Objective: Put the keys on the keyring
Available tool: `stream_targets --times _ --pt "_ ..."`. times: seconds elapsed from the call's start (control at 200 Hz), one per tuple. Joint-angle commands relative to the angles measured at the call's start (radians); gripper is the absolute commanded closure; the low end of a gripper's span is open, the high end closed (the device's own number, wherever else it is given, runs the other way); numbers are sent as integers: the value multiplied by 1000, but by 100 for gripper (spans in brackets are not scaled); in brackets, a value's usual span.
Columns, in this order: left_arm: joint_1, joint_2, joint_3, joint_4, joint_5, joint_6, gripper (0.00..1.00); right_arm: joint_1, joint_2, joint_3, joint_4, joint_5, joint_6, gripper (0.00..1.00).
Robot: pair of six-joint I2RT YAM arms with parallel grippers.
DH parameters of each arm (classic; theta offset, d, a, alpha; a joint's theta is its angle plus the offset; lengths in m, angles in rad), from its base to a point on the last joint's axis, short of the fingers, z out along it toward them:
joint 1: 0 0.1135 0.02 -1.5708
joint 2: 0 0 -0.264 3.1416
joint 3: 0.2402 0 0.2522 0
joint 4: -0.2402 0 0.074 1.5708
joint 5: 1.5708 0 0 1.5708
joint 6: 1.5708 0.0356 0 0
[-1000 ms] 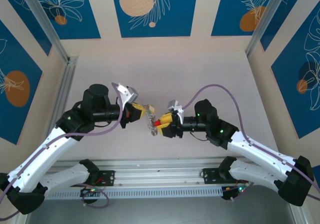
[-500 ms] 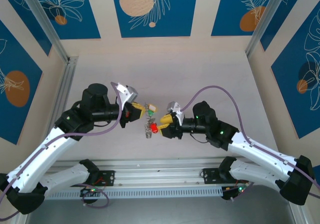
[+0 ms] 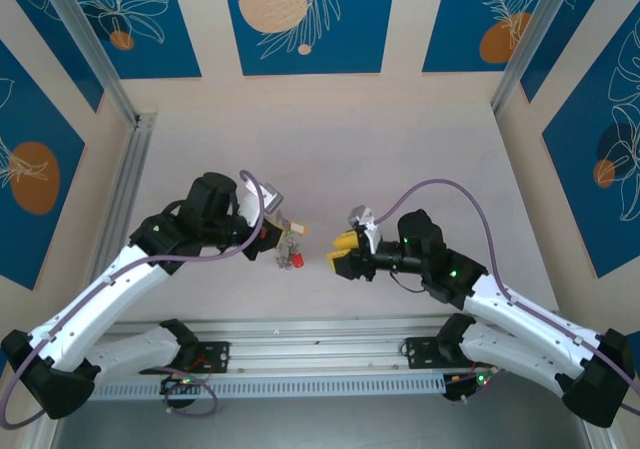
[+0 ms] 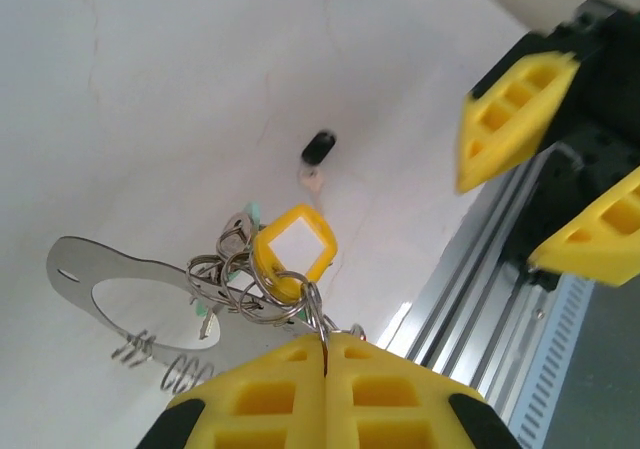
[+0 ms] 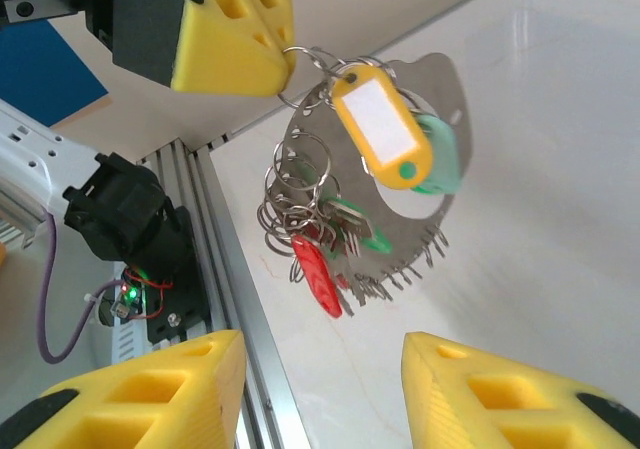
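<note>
Jaws of the right gripper (image 5: 320, 369) spread, empty, near the keys (image 5: 315, 274), which hang with the keyring (image 5: 440, 81) above the table (image 5: 560, 269) from the left gripper (image 5: 262, 59), pinched shut on a small ring (image 5: 303, 61). Next approach best level, onto one key, left hold steady; a second ago the right gripper was at the keys

The left gripper (image 4: 325, 349) and right gripper (image 5: 322, 347) have bright yellow fingers on black bodies. The keyring (image 5: 447, 87) is dull grey steel. The tag (image 5: 380, 134) is yellow with a white window. One key (image 5: 316, 275) is red and another key (image 5: 442, 167) is green. The far wall panels (image 3: 300, 14) are deep blue with white leaf outlines and peach discs.
</note>
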Motion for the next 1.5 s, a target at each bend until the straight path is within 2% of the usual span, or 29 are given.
stream_targets --times 0.0,0.09,0.205,0.34,0.47,0.615,0.74,0.915,1.095,1.2,1.295,1.496 --pt "-14 32 8 -91 -79 -20 100 -30 -38 -25 -17 -12 30 54" --pt "-14 105 -13 -66 -119 -20 100 -66 -54 -40 -4 -19 37 54" --pt "-13 270 16 21 -137 15 100 -122 -69 -49 9 -58 45 54" --pt "-1 508 139 70 -165 64 100 -179 -78 -50 -4 -95 33 54" --pt "42 725 279 77 -134 90 100 -232 -76 -68 33 -129 41 54" --pt "50 845 400 26 -174 103 100 -276 -56 -88 76 -168 58 54" --pt "60 822 382 1 -189 89 64 -299 -35 -99 100 -193 67 54" --pt "100 716 263 2 -185 57 34 -309 -25 -107 126 -214 87 54" --pt "127 687 184 -52 -241 56 31 -314 -46 -111 113 -213 89 54" --pt "129 721 183 -78 -328 67 21 -317 -47 -116 123 -220 96 54" --pt "130 760 194 -81 -372 63 17 -317 -46 -113 123 -225 101 54" --pt "127 865 246 -68 -412 75 16 -324 -57 -122 125 -227 101 54"
